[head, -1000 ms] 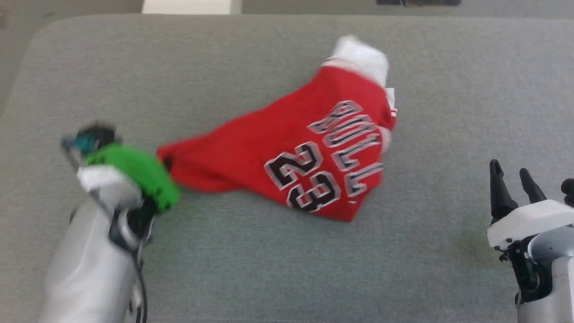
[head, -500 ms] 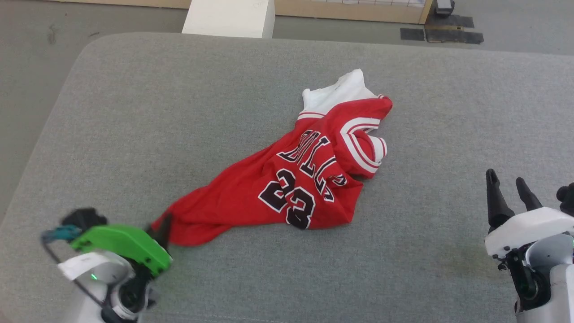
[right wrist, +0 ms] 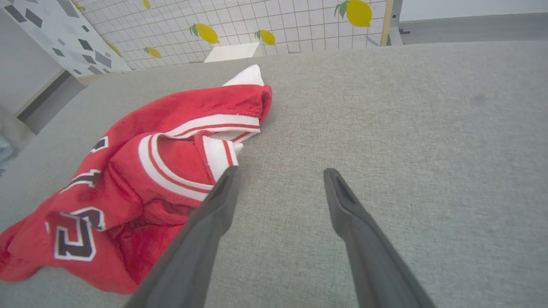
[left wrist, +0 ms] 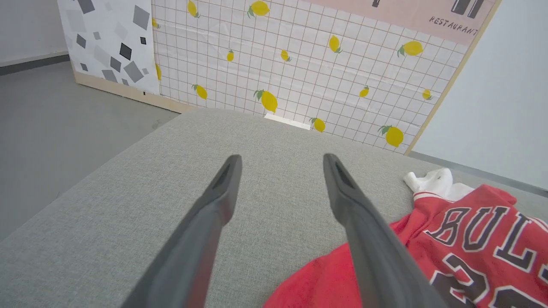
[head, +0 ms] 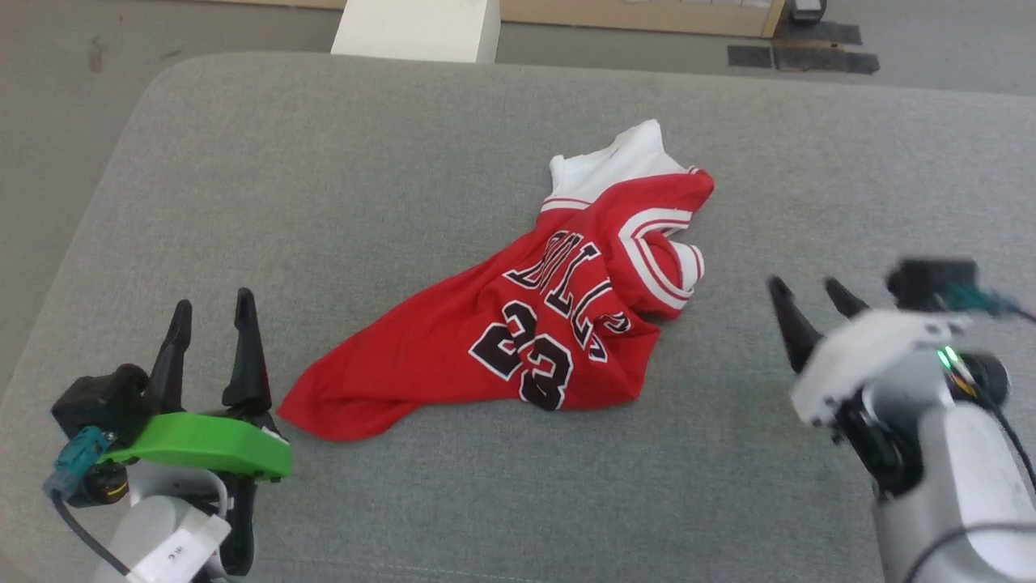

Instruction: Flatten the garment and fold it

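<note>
Left hand (head: 214,301) is sitting released, both fingers spread wide with nothing between them, pointing up the bench (head: 324,162). In the left wrist view the left hand (left wrist: 282,158) is framing bare grey fabric. The shirt (head: 518,324) is lying just to its right, the bottom corner of the red cloth ending just beside the base of that hand. I can't tell whether it's actually touching. From there the shirt is stretching away up and to the right in a crumpled diagonal, number and lettering facing up, striped collar bunched at the far end and a white sleeve poking out past it.

Right hand (head: 805,285) is also hanging loose, fingers apart and gripping nothing. It's hovering off the collar end of the shirt with a strip of bare bench between them. In its own wrist view the right hand (right wrist: 281,170) is looking down at the bench, with the shirt (right wrist: 128,171) lying to the left of its fingers.

Compared with half a second ago, the left hand was pinched on that bottom corner and is now off it. The right hand has come in from the lower right corner towards the shirt. The shirt itself is lying pretty much where it was.
</note>
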Available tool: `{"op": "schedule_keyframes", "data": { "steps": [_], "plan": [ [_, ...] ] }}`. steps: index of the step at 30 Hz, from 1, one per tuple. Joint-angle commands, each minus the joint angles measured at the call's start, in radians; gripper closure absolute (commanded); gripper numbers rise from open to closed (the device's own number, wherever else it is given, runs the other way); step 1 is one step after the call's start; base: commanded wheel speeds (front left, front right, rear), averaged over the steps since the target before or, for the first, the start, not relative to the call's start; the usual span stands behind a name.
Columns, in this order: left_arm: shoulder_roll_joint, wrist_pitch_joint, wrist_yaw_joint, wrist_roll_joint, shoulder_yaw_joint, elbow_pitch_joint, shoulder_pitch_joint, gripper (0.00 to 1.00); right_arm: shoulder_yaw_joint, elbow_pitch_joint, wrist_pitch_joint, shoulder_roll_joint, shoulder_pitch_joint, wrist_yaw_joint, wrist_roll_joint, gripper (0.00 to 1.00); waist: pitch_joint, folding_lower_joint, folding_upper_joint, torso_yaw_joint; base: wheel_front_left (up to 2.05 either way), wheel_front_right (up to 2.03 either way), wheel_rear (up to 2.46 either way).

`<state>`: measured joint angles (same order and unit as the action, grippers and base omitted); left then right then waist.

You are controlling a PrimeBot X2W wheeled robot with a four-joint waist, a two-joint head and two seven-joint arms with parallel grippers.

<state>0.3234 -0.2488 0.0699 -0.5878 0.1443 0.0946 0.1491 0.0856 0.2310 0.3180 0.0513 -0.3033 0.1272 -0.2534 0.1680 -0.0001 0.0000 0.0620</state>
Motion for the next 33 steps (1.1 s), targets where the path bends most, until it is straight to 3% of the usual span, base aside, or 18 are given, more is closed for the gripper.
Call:
{"op": "schedule_keyframes", "data": {
  "steps": [1,12,18,23,25,26,33],
  "plan": [
    [-0.008,-0.007,-0.009,0.02,0.003,0.003,0.006,0.0,-0.025,0.001,0.038,-0.001,-0.053,0.003,0.016,0.0,0.03,0.0001,0.0,0.019,0.0,0.0,0.0],
    [-0.086,-0.013,-0.041,0.112,-0.008,-0.004,0.083,0.0,-0.222,0.171,0.426,0.014,-0.332,0.003,0.182,0.0,0.147,0.0001,0.0,0.079,0.0,0.0,0.0],
    [-0.113,-0.013,-0.062,0.151,-0.023,-0.009,0.107,0.0,-0.299,0.256,0.516,0.027,-0.382,0.003,0.228,0.0,0.19,0.0001,0.0,0.093,0.0,0.0,0.0],
    [-0.134,-0.013,-0.076,0.17,-0.033,-0.001,0.117,0.0,-0.375,0.307,0.545,0.04,-0.38,0.003,0.198,0.0,0.201,0.0001,0.0,0.094,0.0,0.0,0.0],
    [-0.141,-0.013,-0.081,0.176,-0.038,0.002,0.119,0.0,-0.384,0.314,0.54,0.042,-0.381,0.003,0.175,0.78,0.202,0.0001,0.0,0.09,0.0,0.0,0.0],
    [-0.145,-0.013,-0.084,0.179,-0.04,0.004,0.119,0.0,-0.386,0.31,0.528,0.045,-0.384,0.003,0.162,1.0,0.201,0.0001,0.0,0.087,0.0,0.0,0.0],
    [-0.158,-0.013,-0.097,0.192,-0.056,0.018,0.113,0.0,-0.317,0.208,0.448,0.109,-0.397,0.003,0.082,1.0,0.162,0.0001,0.0,0.057,0.0,0.0,0.0]
  ]
}}
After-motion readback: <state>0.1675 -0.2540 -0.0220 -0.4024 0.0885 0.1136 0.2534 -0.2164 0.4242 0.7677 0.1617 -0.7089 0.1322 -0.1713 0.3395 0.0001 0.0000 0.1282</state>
